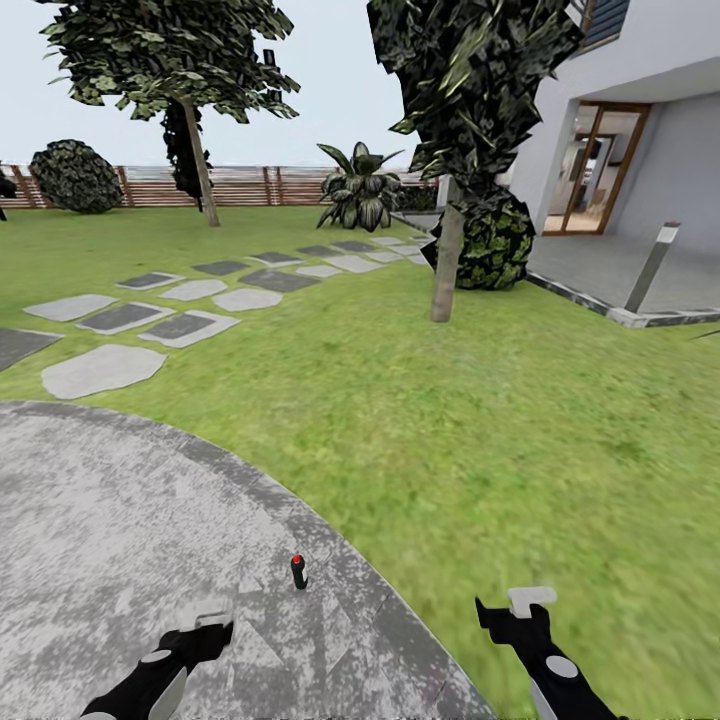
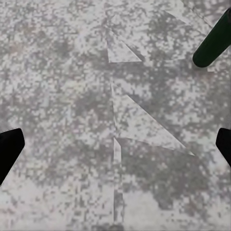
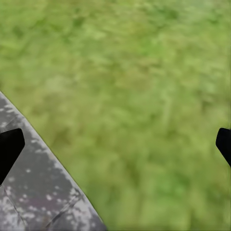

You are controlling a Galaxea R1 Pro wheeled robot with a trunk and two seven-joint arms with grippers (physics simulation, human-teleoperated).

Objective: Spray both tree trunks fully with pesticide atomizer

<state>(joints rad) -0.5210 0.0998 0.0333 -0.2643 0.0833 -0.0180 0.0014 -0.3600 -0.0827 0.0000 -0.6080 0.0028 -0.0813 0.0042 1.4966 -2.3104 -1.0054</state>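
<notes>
Lawn [image 1: 520,430] fills most of head view, ringed at far side by slatted wooden fence [image 1: 240,186]; white house [image 1: 640,130] w/ glazed door at right. Grey stepping stones [image 1: 130,318] run diagonally across grass toward a striped broad-leaved plant [image 1: 360,190]. Mottled grey concrete floor [image 1: 110,540] occupies lower left, curved edge meeting the grass.

Pesticide atomizer [image 1: 299,571] stands upright on floor near the curved edge, red top up, dark body. Sits between the two arms, nearer left gripper [image 1: 205,628], not touching either. In left wrist view its dark green body [image 2: 213,42] shows at frame corner, off to one side of the fingers, over concrete.

Left gripper: low over concrete, fingers [image 2: 9,149] spread wide, nothing between them. Right gripper [image 1: 515,612]: over grass just past floor edge, fingers [image 3: 9,147] also spread wide, empty; grass + strip of concrete [image 3: 38,187] below it.

Two pale-trunk trees: near tree trunk [image 1: 446,265] mid-right on lawn beside a dark round bush [image 1: 500,245]; far tree trunk [image 1: 201,165] left-centre close to fence. No white specks discernible on either trunk at this res.
</notes>
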